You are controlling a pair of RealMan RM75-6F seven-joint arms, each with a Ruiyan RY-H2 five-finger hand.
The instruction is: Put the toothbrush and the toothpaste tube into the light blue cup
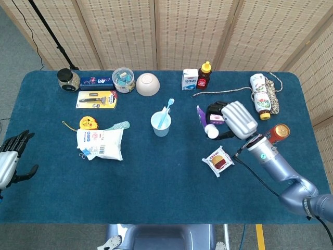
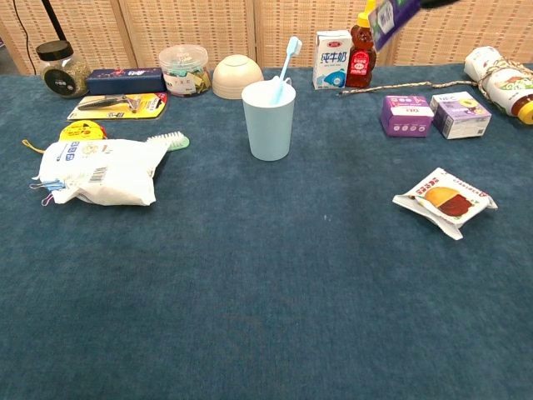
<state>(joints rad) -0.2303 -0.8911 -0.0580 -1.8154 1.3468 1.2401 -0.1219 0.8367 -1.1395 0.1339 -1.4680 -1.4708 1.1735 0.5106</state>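
The light blue cup [image 1: 161, 124] [image 2: 269, 119] stands mid-table with the blue toothbrush [image 1: 167, 110] [image 2: 286, 58] upright in it. My right hand [image 1: 232, 119] holds the purple toothpaste tube [image 1: 202, 121] in the air, right of the cup, white cap toward the camera. In the chest view only the tube's end [image 2: 388, 13] shows at the top edge. At the far left my left hand [image 1: 11, 157] hovers off the table's edge, fingers apart and empty.
A snack packet [image 1: 218, 161] lies just below the right hand. Two purple boxes [image 2: 433, 115], a milk carton [image 1: 189, 79], a honey bottle [image 1: 204, 75], a red can [image 1: 274, 135], a white bag [image 1: 100, 144], a green brush [image 1: 118, 125] and a bowl [image 1: 148, 84] lie around.
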